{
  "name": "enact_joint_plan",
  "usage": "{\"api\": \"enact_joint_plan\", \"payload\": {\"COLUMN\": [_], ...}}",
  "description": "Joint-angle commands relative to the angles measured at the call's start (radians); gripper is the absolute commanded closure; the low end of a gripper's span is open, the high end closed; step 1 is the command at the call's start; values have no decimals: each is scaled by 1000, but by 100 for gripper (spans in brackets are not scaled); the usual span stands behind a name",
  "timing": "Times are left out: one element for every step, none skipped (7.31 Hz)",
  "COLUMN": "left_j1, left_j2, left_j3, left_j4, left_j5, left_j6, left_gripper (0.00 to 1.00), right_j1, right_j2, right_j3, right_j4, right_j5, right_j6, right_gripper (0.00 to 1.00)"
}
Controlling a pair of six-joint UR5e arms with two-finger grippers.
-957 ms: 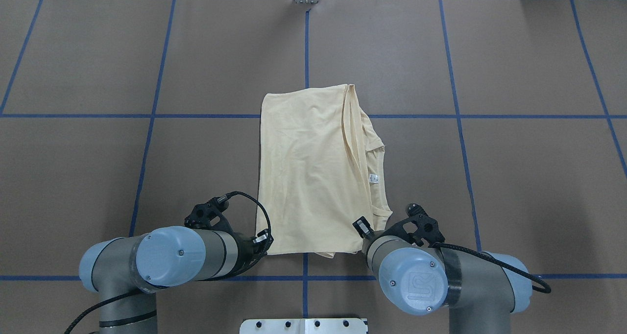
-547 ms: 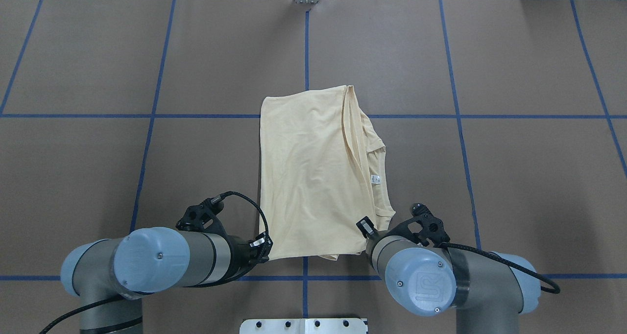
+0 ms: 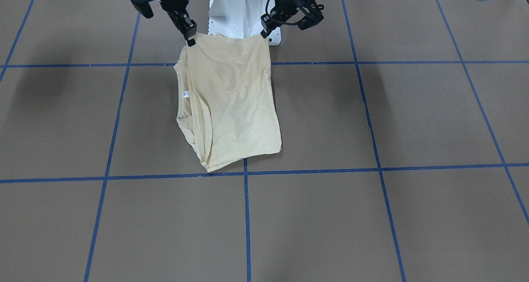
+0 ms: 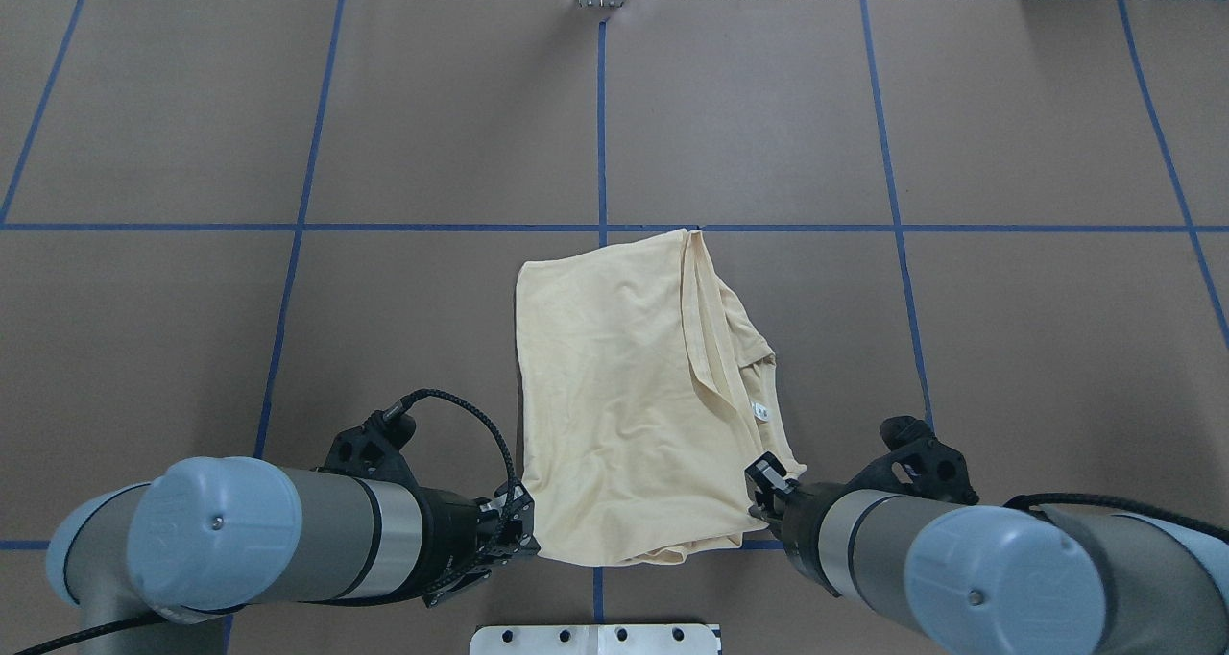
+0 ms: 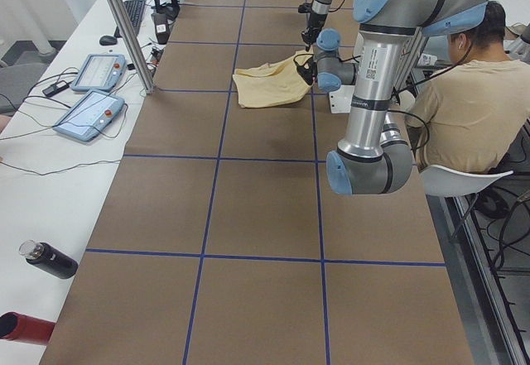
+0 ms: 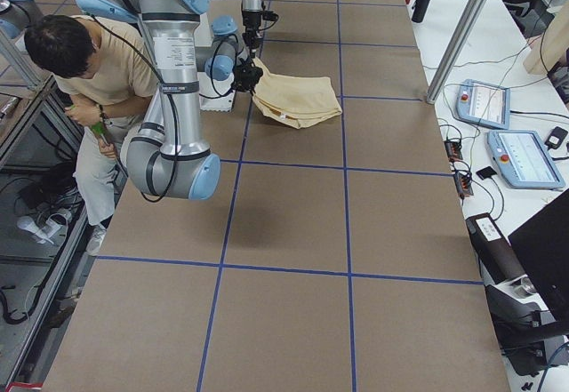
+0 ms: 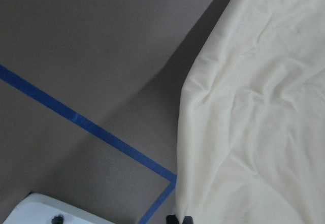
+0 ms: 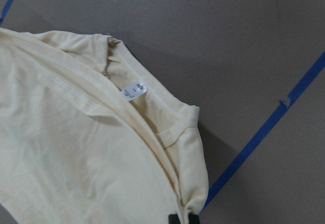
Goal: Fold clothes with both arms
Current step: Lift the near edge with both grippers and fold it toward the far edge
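One T-shirt [image 4: 614, 396] nearer pedestal [image 4: 595, 639] than before

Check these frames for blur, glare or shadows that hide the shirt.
Front-facing view: even light, soft shadows on the table, shirt sharp. Overhead view: no glare, crisp. Left wrist view: the lifted shirt throws a dark shadow, cloth slightly soft. Right wrist view: sharp, though the label print is unreadable.

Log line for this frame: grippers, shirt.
left gripper: shut on T-shirt corner | right gripper: shut on T-shirt corner | T-shirt: folded, robot-side edge raised, far edge on table
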Motion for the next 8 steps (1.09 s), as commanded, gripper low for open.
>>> {"api": "enact_joint_plan", "payload": {"left_j1": [-91, -145, -194, -231, -268, -292, -324, -337], "left_j2": [-8, -23, -54, -98, -120, -146, -173, -187], "left_j3": [-24, 2, 54, 109, 155, 212, 285, 351], "left_j4": [28, 23, 20, 20, 19, 19, -27, -79], "left_j5": [-39, -39, -41, -44, -49, -49, -49, -49], "left_j6": [48, 125, 141, 164, 199, 236, 252, 255], "left_gripper": [100, 100, 100, 100, 100, 100, 100, 100], "right_j1": [176, 264, 321, 360, 397, 424, 435, 449], "right_j2": [59, 163, 210, 224, 256, 274, 287, 331], "right_j3": [-22, -144, -216, -264, -322, -368, -419, -479], "right_j4": [-21, -24, -24, -18, -15, -14, -12, -10], "right_j5": [170, 241, 280, 300, 328, 349, 351, 352], "right_j6": [-15, -73, -138, -199, -262, -322, -374, -413], "right_gripper": [100, 100, 100, 100, 100, 100, 100, 100]}}
